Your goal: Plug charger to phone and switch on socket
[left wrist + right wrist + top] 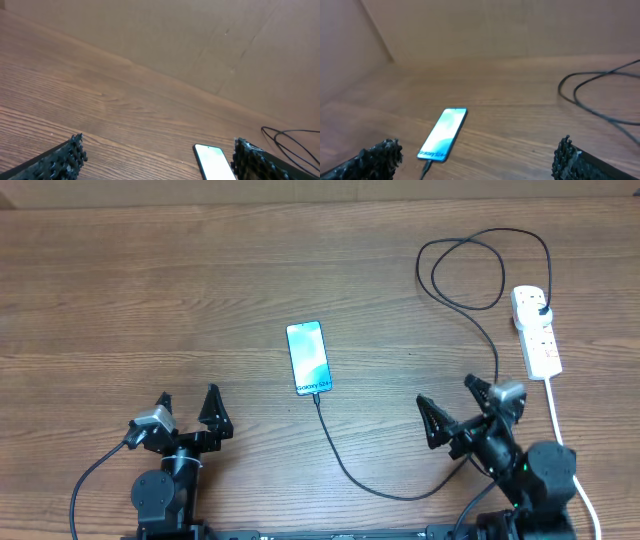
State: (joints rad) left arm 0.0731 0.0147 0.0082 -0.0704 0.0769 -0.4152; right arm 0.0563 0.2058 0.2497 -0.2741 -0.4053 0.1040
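The phone (308,358) lies flat mid-table, screen lit light blue with "Galaxy" text; it also shows in the right wrist view (444,133) and the left wrist view (215,162). The black charger cable (352,472) has its connector in the phone's near end (426,167), curves right, loops at the back (470,270) and ends in a black plug in the white socket strip (537,330). My left gripper (186,406) is open and empty, near the front left. My right gripper (449,405) is open and empty, front right, the cable passing close by.
The socket's white cord (556,415) runs down the right side past my right arm. A brown wall backs the wooden table (150,300) in both wrist views.
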